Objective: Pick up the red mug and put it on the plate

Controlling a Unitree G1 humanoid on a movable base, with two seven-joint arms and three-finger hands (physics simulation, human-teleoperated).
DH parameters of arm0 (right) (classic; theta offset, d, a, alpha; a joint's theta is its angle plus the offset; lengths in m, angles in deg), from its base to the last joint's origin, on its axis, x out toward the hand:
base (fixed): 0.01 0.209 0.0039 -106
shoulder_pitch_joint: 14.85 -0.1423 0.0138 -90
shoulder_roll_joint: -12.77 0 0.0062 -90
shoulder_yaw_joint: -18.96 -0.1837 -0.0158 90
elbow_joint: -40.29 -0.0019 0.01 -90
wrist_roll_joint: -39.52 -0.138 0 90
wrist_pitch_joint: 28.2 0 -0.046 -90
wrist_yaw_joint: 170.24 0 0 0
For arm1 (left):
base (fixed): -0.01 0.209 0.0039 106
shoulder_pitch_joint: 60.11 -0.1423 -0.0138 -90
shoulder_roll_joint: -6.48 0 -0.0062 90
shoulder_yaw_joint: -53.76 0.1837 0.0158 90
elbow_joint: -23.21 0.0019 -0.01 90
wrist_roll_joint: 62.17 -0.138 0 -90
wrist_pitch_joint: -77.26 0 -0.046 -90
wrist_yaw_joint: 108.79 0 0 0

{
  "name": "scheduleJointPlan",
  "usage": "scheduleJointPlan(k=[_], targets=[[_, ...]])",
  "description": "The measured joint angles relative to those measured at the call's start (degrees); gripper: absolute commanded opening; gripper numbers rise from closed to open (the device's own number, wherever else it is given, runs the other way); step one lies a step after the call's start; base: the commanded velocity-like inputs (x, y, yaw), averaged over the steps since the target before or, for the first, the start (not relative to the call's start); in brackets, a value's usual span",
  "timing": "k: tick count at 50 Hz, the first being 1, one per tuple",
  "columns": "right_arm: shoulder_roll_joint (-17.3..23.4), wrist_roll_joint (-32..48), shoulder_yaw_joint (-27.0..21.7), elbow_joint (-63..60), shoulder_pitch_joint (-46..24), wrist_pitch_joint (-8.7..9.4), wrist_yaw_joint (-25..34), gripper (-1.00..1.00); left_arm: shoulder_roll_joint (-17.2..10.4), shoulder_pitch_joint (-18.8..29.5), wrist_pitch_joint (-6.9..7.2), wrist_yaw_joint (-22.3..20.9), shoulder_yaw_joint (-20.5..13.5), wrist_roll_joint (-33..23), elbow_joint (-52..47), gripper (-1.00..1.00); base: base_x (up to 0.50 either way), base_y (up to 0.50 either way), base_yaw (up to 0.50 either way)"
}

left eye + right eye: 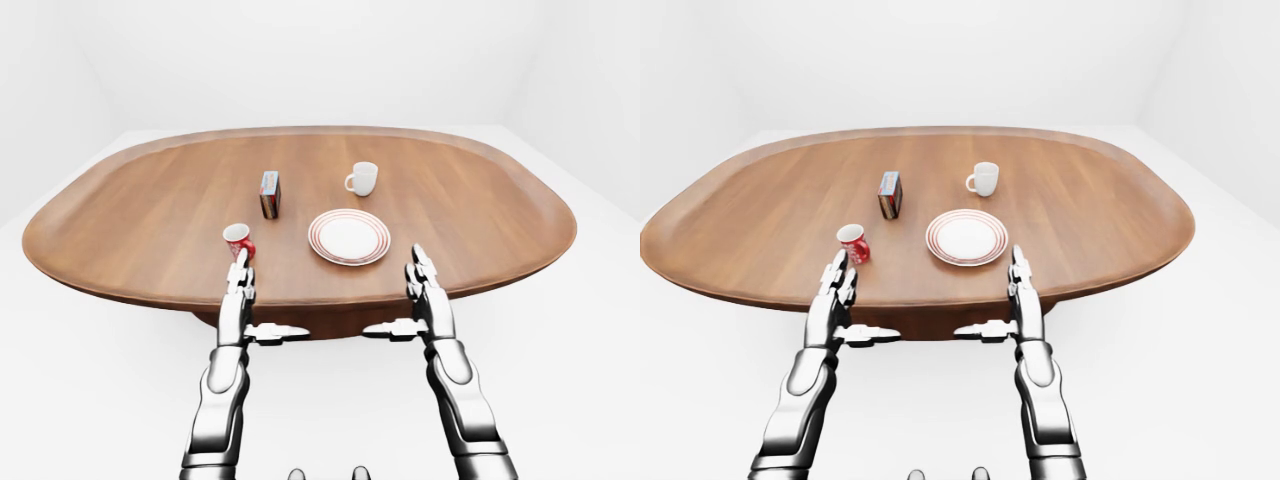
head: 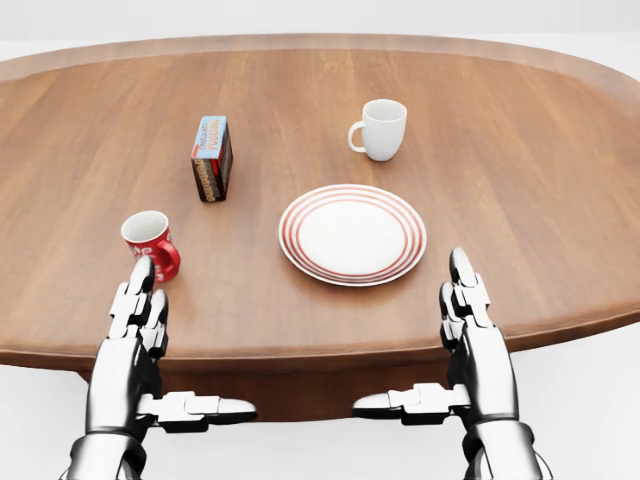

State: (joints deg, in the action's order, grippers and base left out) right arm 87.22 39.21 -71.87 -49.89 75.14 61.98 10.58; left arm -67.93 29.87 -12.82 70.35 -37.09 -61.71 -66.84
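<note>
The red mug (image 2: 151, 243) stands upright on the oval wooden table (image 2: 560, 150), left of a white plate with red rings (image 2: 352, 234). My left hand (image 2: 138, 320) is open, fingers straight and thumb out to the right, its tips just below the mug and not touching it. My right hand (image 2: 468, 320) is open too, held the same way below the plate's right edge, over the table's near rim. Nothing is held in either hand.
A white mug (image 2: 381, 128) stands above the plate in the head view. A small blue and brown box (image 2: 212, 158) stands upright above the red mug. White floor surrounds the table (image 1: 560, 330).
</note>
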Motion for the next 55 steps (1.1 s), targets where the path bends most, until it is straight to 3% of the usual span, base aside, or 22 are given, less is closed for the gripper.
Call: scheduleJointPlan(k=[12,14,16,22,30,39,55], targets=[[0.48,-0.45,-0.94,-2.27,0.25,1.40,1.00,1.00,-0.48,-0.17,0.52,-0.97,-1.00,0.65,-1.10,1.00,0.00,0.00,0.00],[0.45,-0.91,-0.94,-5.70,0.65,2.73,1.18,1.00,-0.56,-0.68,2.11,-0.93,-1.38,1.14,-4.70,1.00,0.00,0.00,0.00],[0.54,-1.07,-0.77,-10.69,0.97,4.82,1.31,1.00,-0.72,-1.03,5.08,-0.90,-2.27,2.42,-10.54,1.00,0.00,0.00,0.00],[0.57,-1.24,-0.07,-26.01,1.18,4.82,1.87,1.00,-1.25,-1.11,5.08,-0.43,-6.26,7.78,-27.40,1.00,0.00,0.00,0.00],[0.18,-2.90,0.04,-35.87,1.44,4.82,2.57,1.00,-1.63,-0.95,5.08,0.18,-8.63,11.05,-37.74,1.00,0.00,0.00,0.00],[0.14,-4.85,-0.13,-39.72,1.75,4.82,2.81,1.00,-1.86,-0.70,5.08,0.59,-9.71,12.67,-42.48,1.00,0.00,0.04,0.00],[0.21,-6.43,-0.14,-41.63,2.05,4.82,3.05,1.00,-2.26,-0.28,5.08,1.00,-10.81,14.08,-45.45,1.00,0.05,0.49,0.00]])
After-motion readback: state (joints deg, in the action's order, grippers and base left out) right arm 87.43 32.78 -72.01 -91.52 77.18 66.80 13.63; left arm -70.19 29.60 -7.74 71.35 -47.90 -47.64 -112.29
